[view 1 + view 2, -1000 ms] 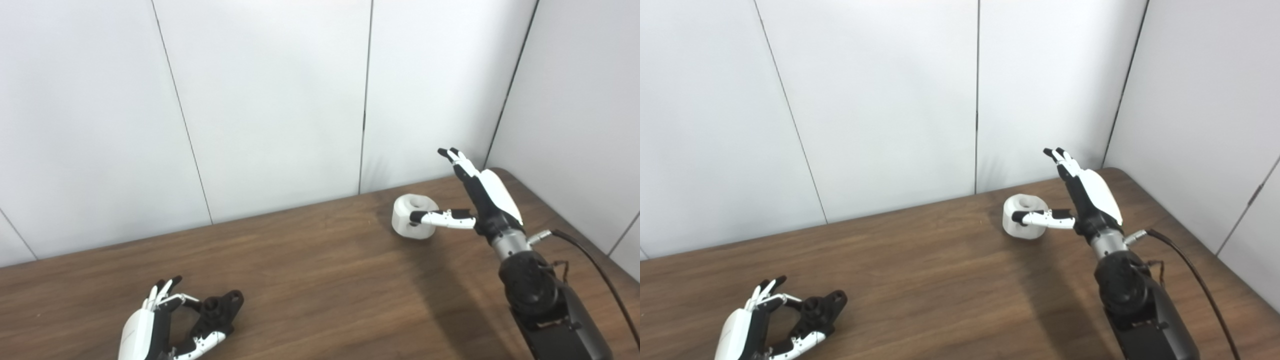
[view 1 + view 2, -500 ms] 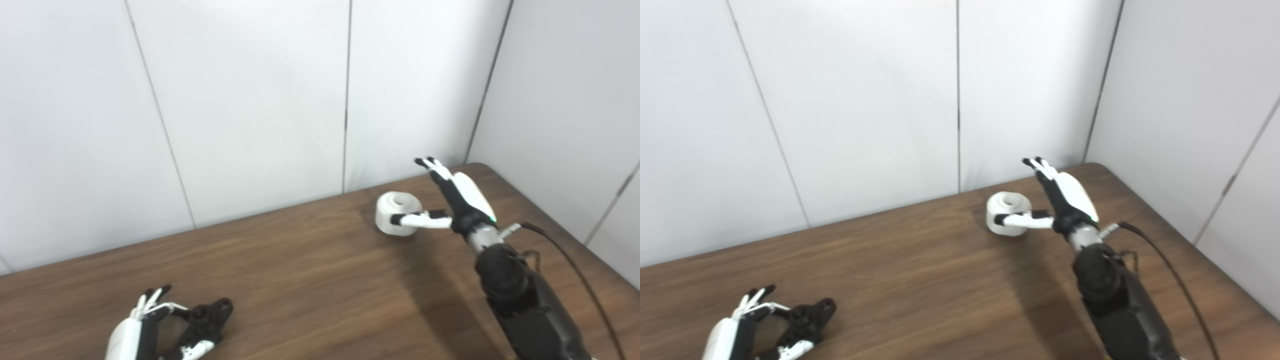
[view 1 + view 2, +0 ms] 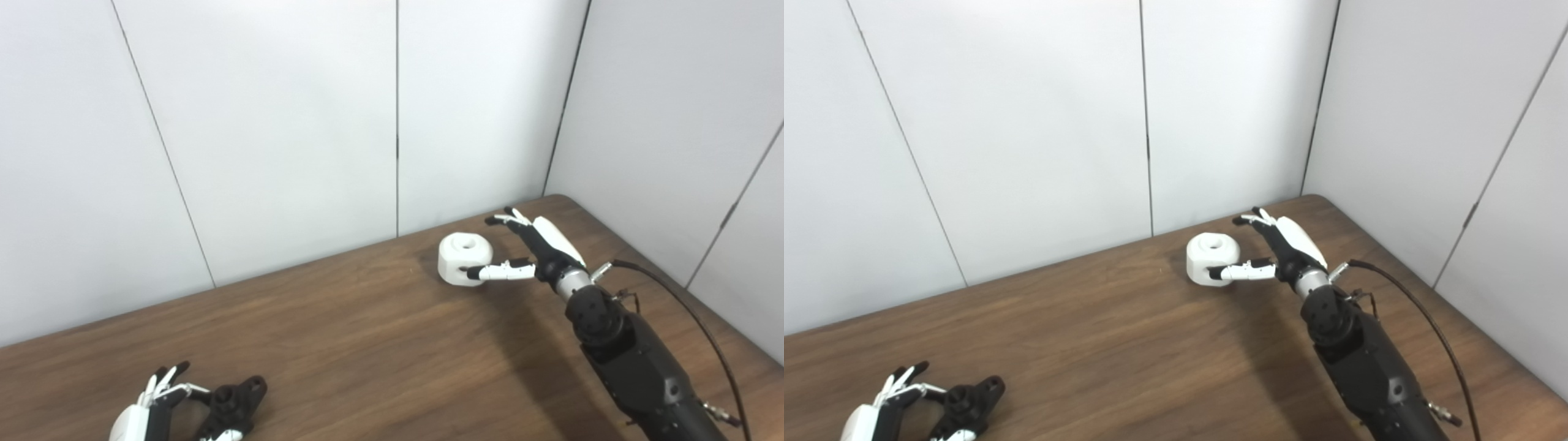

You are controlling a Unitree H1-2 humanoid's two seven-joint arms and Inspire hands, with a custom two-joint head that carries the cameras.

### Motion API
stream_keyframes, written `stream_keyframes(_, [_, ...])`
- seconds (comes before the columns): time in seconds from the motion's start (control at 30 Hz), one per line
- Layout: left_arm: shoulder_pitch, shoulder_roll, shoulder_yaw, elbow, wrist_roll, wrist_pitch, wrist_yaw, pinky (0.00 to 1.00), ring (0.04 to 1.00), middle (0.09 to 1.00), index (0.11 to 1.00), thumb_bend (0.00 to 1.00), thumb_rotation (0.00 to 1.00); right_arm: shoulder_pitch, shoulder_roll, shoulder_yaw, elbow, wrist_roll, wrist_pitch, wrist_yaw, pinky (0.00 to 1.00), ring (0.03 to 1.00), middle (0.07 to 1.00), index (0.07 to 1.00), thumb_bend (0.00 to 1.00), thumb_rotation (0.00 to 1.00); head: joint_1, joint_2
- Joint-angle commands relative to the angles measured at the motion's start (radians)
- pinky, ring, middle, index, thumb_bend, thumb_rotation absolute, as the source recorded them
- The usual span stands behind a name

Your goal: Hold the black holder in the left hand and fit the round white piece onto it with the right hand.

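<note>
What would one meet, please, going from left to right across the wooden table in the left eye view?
Left hand → black plastic holder → round white piece with a hole on top → right hand.

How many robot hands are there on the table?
2. The left hand is at the near left edge, beside the black holder. The right hand is at the far right, thumb at the round white piece.

Right hand (image 3: 531, 251) extends forward, fingers spread, thumb pointing left. Left hand (image 3: 147, 416) sits at the lower edge, fingers apart.
</note>
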Motion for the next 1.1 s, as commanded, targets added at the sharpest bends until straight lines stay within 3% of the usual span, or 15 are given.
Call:
stream_keyframes(0.0, [0.027,0.025,0.006,0.026,0.002,-0.02,0.003,1.0,1.0,0.919,0.483,0.52,0.04,-0.057,-0.045,-0.009,0.001,0.015,-0.056,-0.01,1.0,1.0,1.0,0.808,1.0,0.49,-0.005,0.0])
stream_keyframes(0.2, [0.032,0.027,0.008,0.012,0.005,-0.007,-0.004,1.0,1.0,0.917,0.484,0.52,0.04,-0.097,-0.08,0.021,0.132,0.02,-0.123,-0.002,1.0,1.0,1.0,0.764,1.0,0.51,-0.016,0.002])
stream_keyframes(0.53, [0.033,0.024,0.015,0.003,0.004,-0.003,-0.015,1.0,1.0,0.919,0.484,0.52,0.04,-0.132,-0.101,0.067,0.151,0.011,-0.092,0.013,1.0,1.0,1.0,0.77,1.0,0.48,-0.027,-0.006])
stream_keyframes(1.07, [0.041,0.017,0.023,0.004,0.005,-0.017,-0.012,1.0,1.0,0.913,0.484,0.52,0.04,-0.138,-0.096,0.1,0.1,-0.001,0.003,0.058,1.0,1.0,1.0,0.892,1.0,0.49,-0.01,-0.013])
